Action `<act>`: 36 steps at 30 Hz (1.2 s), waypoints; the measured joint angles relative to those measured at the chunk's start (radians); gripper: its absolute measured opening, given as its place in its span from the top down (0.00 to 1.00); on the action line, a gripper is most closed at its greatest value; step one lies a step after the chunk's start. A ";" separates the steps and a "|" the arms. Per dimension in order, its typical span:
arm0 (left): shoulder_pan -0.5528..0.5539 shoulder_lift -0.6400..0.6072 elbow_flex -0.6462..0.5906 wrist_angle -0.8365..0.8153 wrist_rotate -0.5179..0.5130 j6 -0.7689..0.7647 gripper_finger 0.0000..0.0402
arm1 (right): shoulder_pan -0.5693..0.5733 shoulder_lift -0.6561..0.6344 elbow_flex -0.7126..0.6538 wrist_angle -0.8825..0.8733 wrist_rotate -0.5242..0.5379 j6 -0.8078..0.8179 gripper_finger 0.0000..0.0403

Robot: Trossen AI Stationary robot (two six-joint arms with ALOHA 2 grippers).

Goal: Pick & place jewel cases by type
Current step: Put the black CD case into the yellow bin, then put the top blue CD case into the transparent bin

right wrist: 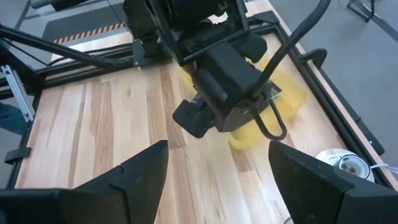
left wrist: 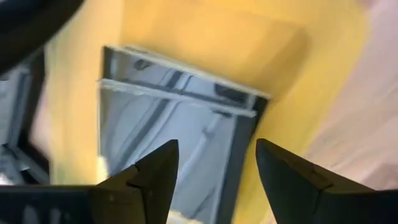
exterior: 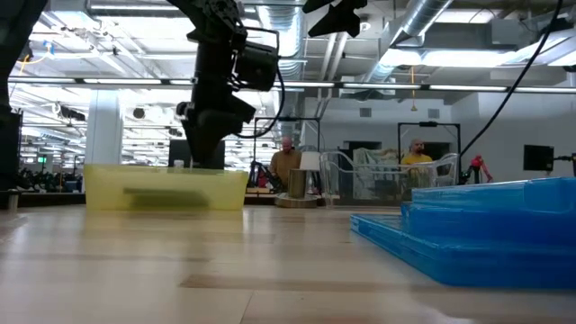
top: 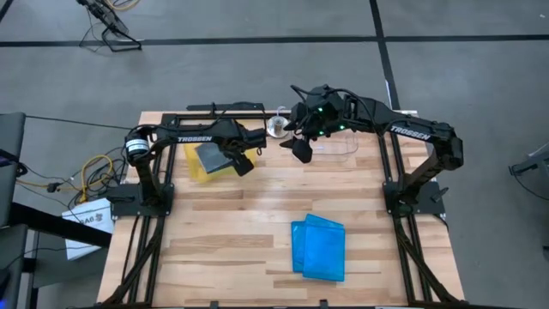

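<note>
left end effector [left wrist: 214, 171] released, fingers apart, hovering over yellow tray [top: 193, 167] at worktop's [top: 232, 223] back left; clear-grey jewel case [top: 211, 155] lying inside tray below it. right end effector [right wrist: 214, 171] released, raised above worktop's back middle. blue jewel cases [top: 318, 247] stacked, overlapping, on worktop front right.
</note>
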 joint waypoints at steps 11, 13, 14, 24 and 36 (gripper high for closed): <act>0.000 -0.034 -0.001 0.038 0.137 -0.058 0.48 | 0.000 0.000 0.000 -0.004 0.000 -0.006 0.33; 0.000 -0.064 -0.001 0.077 0.153 -0.059 0.48 | 0.000 0.000 0.000 -0.026 0.000 -0.011 0.33; 0.000 -0.082 -0.001 0.095 0.159 -0.060 0.48 | 0.000 0.000 0.000 -0.044 0.000 -0.023 0.33; -0.028 -0.272 -0.001 0.187 0.155 -0.152 0.48 | 0.000 0.000 -0.053 -0.128 0.000 -0.055 0.33; -0.161 -0.300 -0.001 0.250 0.103 -0.258 0.48 | 0.031 0.001 -0.097 -0.127 -0.002 -0.028 0.33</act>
